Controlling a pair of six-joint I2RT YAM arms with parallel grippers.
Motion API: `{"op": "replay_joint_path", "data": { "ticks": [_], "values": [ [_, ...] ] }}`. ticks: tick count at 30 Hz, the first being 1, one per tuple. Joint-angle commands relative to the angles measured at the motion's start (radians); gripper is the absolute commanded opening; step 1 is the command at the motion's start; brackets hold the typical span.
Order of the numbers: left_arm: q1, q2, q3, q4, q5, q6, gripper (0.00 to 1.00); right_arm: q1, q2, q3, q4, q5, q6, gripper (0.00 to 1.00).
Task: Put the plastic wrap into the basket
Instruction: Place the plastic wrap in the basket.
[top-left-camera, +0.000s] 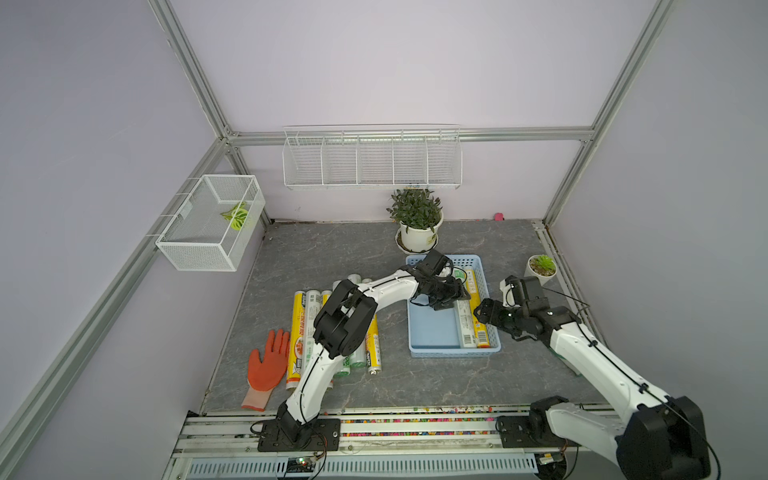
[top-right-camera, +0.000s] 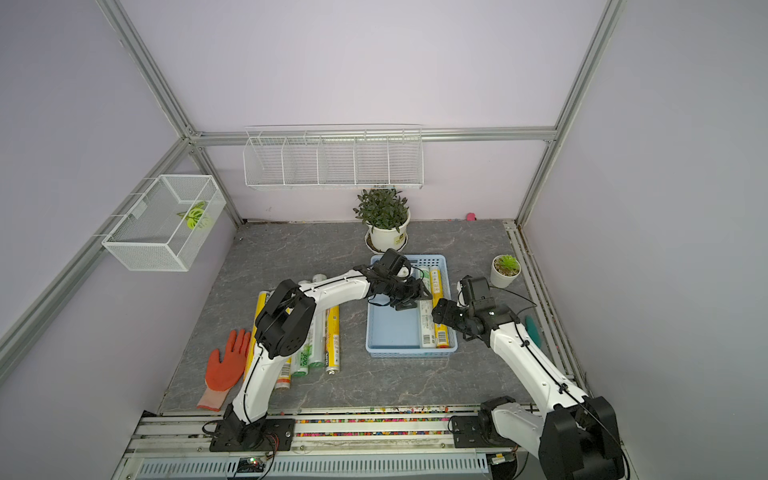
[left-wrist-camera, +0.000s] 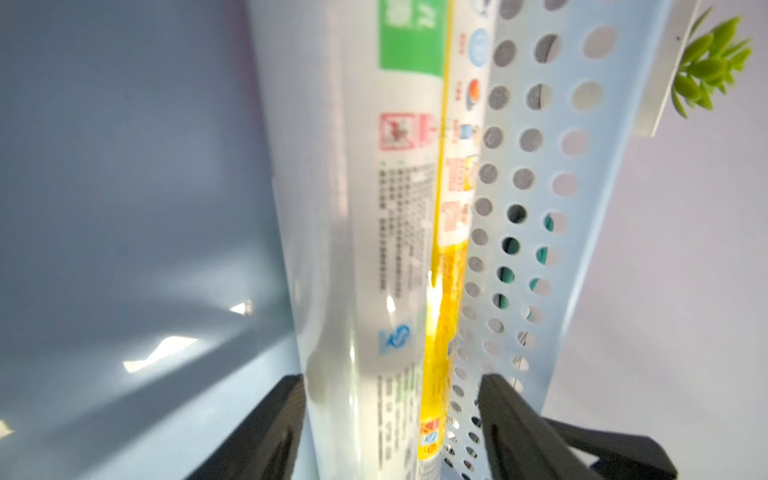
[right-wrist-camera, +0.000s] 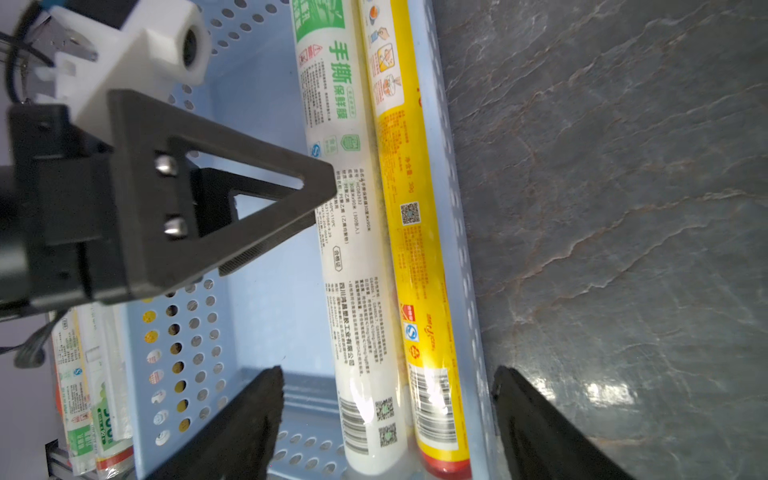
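Several plastic wrap rolls lie on the desk; my left tool stands open astride the white roll, which lies in the blue basket against a yellow roll. If I lift crookedly, a finger could snag it or the perforated wall, and my open, empty right tool hovers close enough to collide.

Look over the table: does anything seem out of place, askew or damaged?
Nothing looks spilled or damaged. In the basket the white roll and yellow roll lie straight, side by side against one long wall. The one misfit is the orange glove, flat on the table beside the loose rolls.
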Motion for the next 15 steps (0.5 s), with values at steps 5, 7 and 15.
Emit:
{"op": "replay_joint_path", "data": {
  "ticks": [5, 7, 15],
  "values": [
    [-0.006, -0.174, -0.057, -0.018, -0.1, 0.093, 0.78, -0.005, -0.091, 0.04, -0.016, -0.028, 0.008, 0.85],
    [-0.005, -0.244, -0.097, -0.021, -0.176, 0.133, 0.79, -0.005, -0.113, 0.04, 0.014, -0.073, 0.019, 0.85],
    [0.025, -0.556, -0.338, 0.0, -0.506, 0.209, 0.82, 0.058, -0.098, 0.078, 0.141, -0.178, 0.082, 0.85]
  ]
}}
